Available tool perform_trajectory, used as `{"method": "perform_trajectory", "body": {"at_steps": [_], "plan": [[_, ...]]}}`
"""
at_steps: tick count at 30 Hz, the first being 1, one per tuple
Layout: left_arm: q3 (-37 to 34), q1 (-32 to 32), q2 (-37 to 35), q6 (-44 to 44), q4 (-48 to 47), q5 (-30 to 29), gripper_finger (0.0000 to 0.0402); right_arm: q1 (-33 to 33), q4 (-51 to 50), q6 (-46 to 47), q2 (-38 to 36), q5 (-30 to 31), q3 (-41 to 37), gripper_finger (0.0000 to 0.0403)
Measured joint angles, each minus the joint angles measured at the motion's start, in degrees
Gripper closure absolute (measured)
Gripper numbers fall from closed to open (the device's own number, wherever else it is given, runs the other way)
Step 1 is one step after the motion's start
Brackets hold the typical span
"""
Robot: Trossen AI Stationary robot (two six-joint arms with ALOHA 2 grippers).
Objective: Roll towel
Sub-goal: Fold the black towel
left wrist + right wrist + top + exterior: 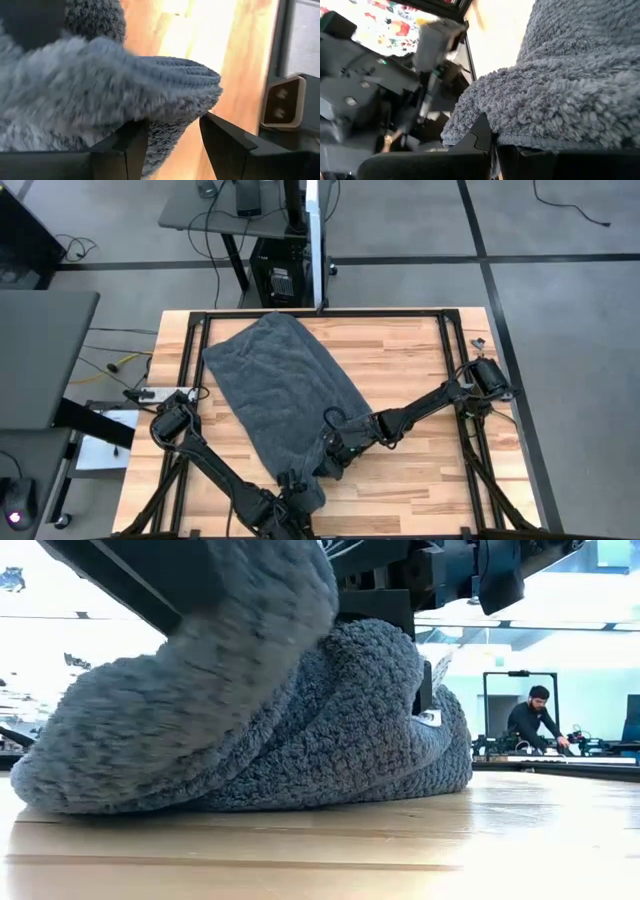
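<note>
The dark grey towel [275,375] lies slantwise on the wooden table, running from the far left toward the near edge. Its near end is bunched and raised into a thick hump [250,730], with a white tag [432,718] at one edge. My left gripper [290,505] is at the towel's near end, its fingers [132,147] set wide around a thick fold. My right gripper [330,460] has come in from the right and is shut on the towel's right edge, close by the left one. The far part of the towel rests flat on the table. My left gripper has a thick folded bunch at the towel's near end [172,117] between its two wide-set fingers. The fingers slant downward. The fold's rounded edge juts past the fingertips, clear of the wood below. My right gripper pinches the towel's hemmed right edge [520,140] between its shut fingers. It comes nearly level from the table's right. How many layers it holds does not show. The cloth is raised there and heaps up over the fingers.
A black frame [455,350] runs around the tabletop. Bare wood [420,370] lies to the right of the towel. Beyond the table stand a desk and cables [250,220]. A person [530,725] sits at a bench far behind.
</note>
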Motion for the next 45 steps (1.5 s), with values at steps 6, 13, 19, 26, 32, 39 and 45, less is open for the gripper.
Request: {"method": "perform_trajectory", "body": {"at_steps": [6, 13, 19, 26, 32, 39, 45], "plan": [[0.0, 0.0, 0.0, -5.1, -2.0, 0.1, 0.0240, -0.5, 1.2, -1.4, 0.0, -2.2, 0.0, 0.0353], [0.0, 0.1, 0.0, -6.1, -3.2, 0.1, 0.0240, -2.8, 1.8, -8.1, -2.0, -9.4, 0.0, 0.0241], [0.0, 0.1, 0.0, -6.1, -4.4, 0.2, 0.0240, -1.8, -6.3, -23.0, -9.8, -6.1, 0.0, 0.0194], [0.0, 0.0, 0.0, -7.0, -4.5, 0.3, 0.0240, 3.6, -37.5, -32.5, -22.4, 12.3, 0.0, 0.0202], [0.0, 0.0, 0.0, -7.3, -4.4, 0.3, 0.0240, 11.3, -55.7, -27.7, -28.0, 30.5, 0.0, 0.0213], [0.0, 0.0, 0.0, -7.7, -4.4, 0.3, 0.0240, 15.9, -53.8, -23.6, -28.0, 33.2, -4.5, 0.0216], [0.0, 0.0, 0.0, -7.7, -4.3, 0.3, 0.0240, 12.6, -45.8, -34.6, -27.8, 36.3, -9.5, 0.0216]]}}
